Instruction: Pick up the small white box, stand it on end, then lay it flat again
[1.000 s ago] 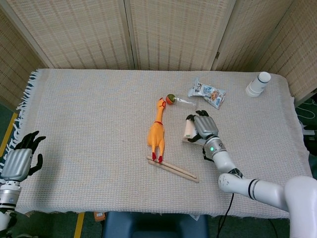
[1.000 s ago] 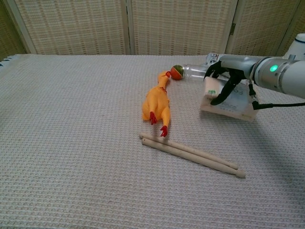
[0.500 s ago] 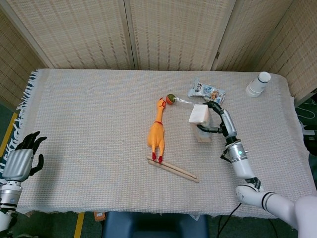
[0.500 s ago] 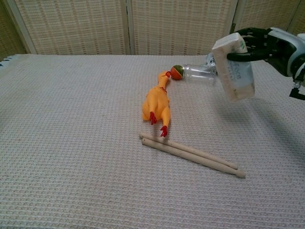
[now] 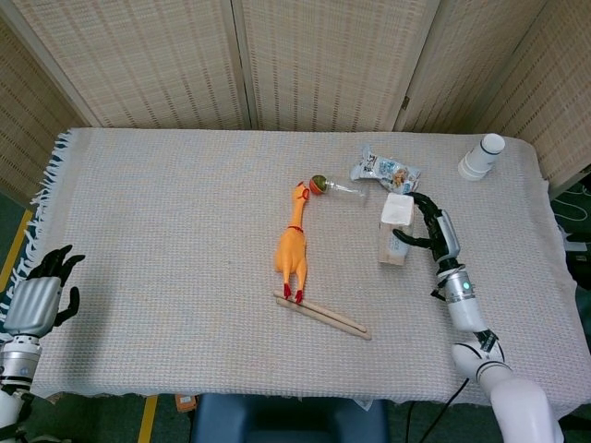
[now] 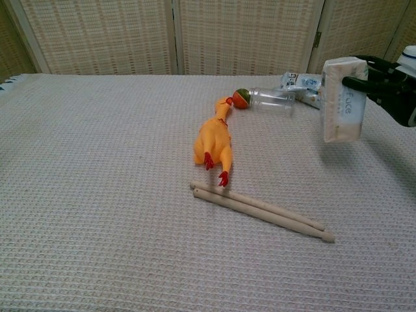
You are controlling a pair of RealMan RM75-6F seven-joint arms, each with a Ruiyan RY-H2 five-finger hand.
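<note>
The small white box (image 5: 395, 232) (image 6: 344, 101) is held upright in the air, right of the table's middle. My right hand (image 5: 428, 227) (image 6: 389, 83) grips it near the top from the right side, black fingers wrapped around the upper edge. The box's lower end hangs above the cloth. My left hand (image 5: 39, 293) hangs off the table's left front corner, fingers apart and holding nothing; the chest view does not show it.
A yellow rubber chicken (image 5: 292, 244) lies mid-table, two wooden sticks (image 5: 320, 314) below it. A clear bottle with a green-orange cap (image 6: 263, 99) and a snack packet (image 5: 386, 172) lie behind the box. A white cup (image 5: 482, 156) stands at the far right.
The right hand lifted the box off the cloth, turned it from flat to upright, and carried it to the right. The left hand stayed still.
</note>
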